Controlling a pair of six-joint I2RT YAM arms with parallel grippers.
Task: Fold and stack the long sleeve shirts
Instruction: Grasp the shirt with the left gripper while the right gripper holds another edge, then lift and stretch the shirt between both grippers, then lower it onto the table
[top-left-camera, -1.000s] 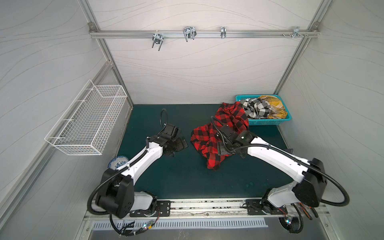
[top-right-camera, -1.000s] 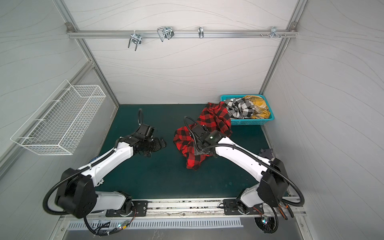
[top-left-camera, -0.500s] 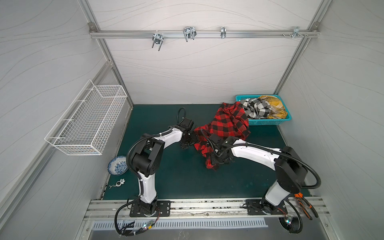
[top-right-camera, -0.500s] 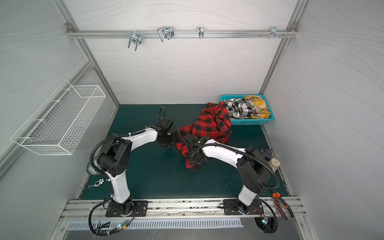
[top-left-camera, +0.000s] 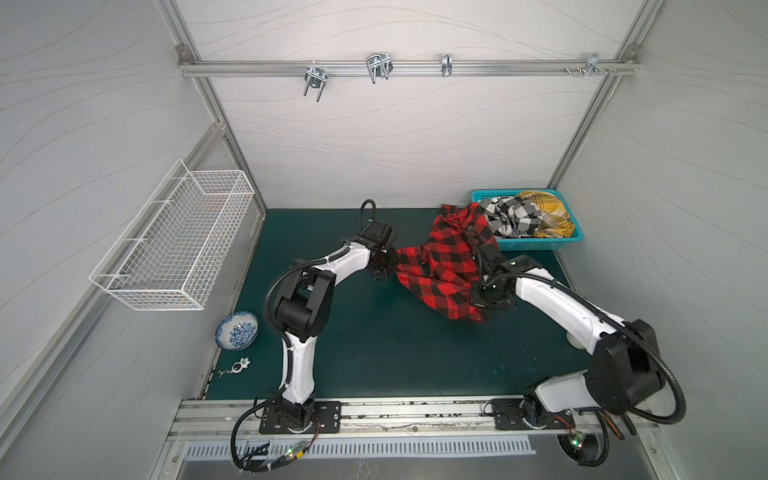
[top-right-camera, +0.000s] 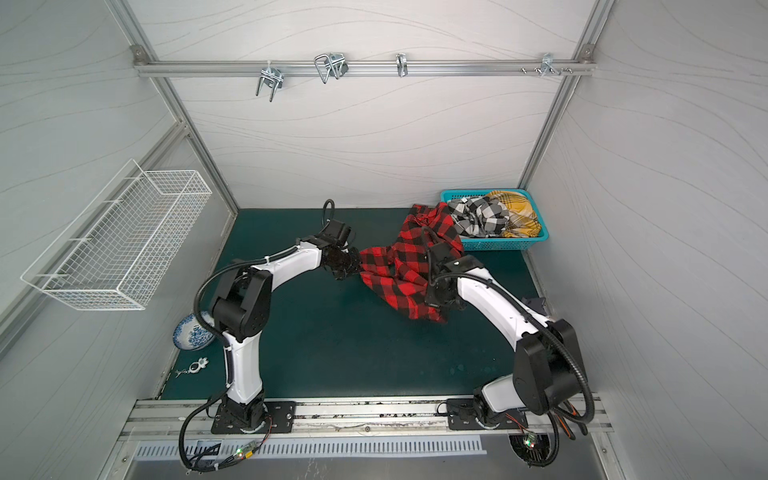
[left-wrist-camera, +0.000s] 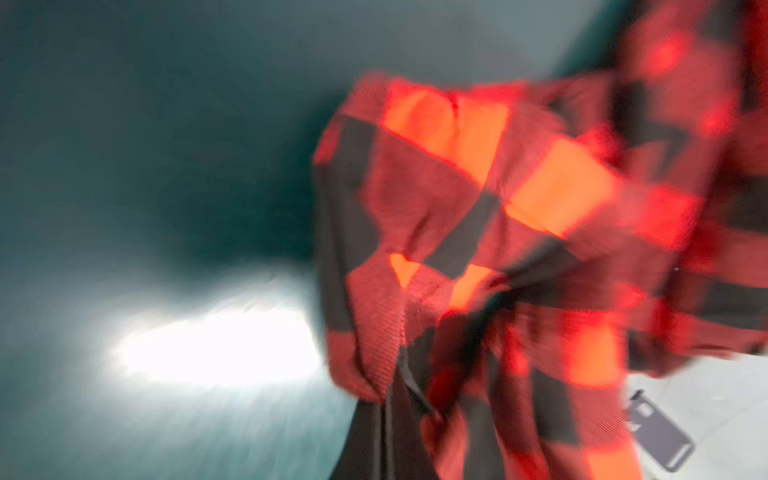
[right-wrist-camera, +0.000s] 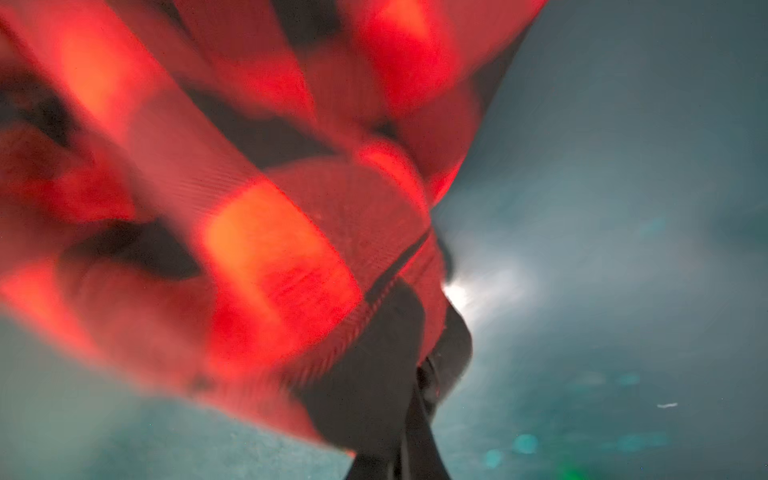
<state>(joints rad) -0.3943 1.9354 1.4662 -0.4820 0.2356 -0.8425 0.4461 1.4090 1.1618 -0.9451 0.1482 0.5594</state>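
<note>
- At centre of dark-green worktop (top-left-camera: 365, 345): crumpled red-and-black buffalo-plaid shirt (top-left-camera: 440, 266), far end draped against teal plastic basket (top-left-camera: 528, 246).
- Left end effector (top-left-camera: 384, 267) clenched on shirt's left edge.
- Right end effector (top-left-camera: 486, 300) clenched on its near-right hem.
- Black-and-white check shirt (top-left-camera: 513, 216) and mustard-yellow plaid shirt (top-left-camera: 550, 216) heaped in basket.

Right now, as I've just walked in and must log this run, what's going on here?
The robot is handling the red-and-black shirt: the left gripper is shut on one end, the right gripper on the opposite edge. The black-and-white shirt and yellow shirt lie crumpled in the teal basket. Nothing is folded yet.
</note>
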